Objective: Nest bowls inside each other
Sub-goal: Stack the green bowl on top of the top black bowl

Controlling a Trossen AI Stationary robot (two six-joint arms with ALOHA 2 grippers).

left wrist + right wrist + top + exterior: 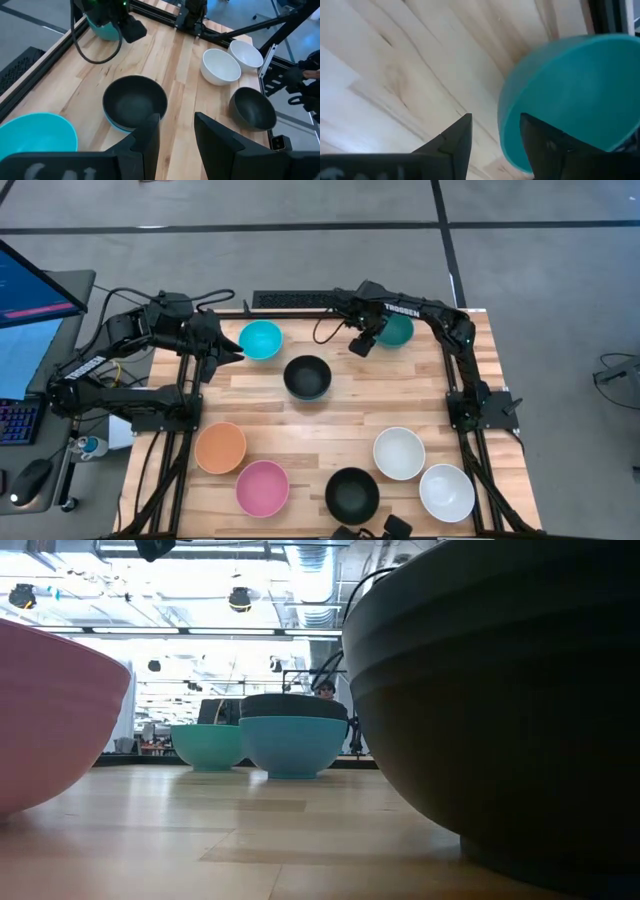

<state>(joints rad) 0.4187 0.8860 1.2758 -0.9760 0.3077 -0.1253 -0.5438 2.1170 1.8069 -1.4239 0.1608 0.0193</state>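
A black bowl (307, 375) sits nested in a blue bowl (116, 123) at mid table. The cyan bowl (260, 338) rests on its base to their far left. My left gripper (228, 351) is open beside the cyan bowl (35, 139), pointing toward the nested pair (135, 101). My right gripper (361, 342) is open at the near-left rim of the dark teal bowl (397, 330). In its wrist view one finger (545, 142) stands over the bowl (575, 85) and the other (455, 142) outside the rim.
Along the near side stand an orange bowl (220, 447), a pink bowl (262, 487), a second black bowl (352, 493) and two white bowls (399, 452) (446, 492). Bare wood lies between the two rows. Black frame rails (185, 395) border the table.
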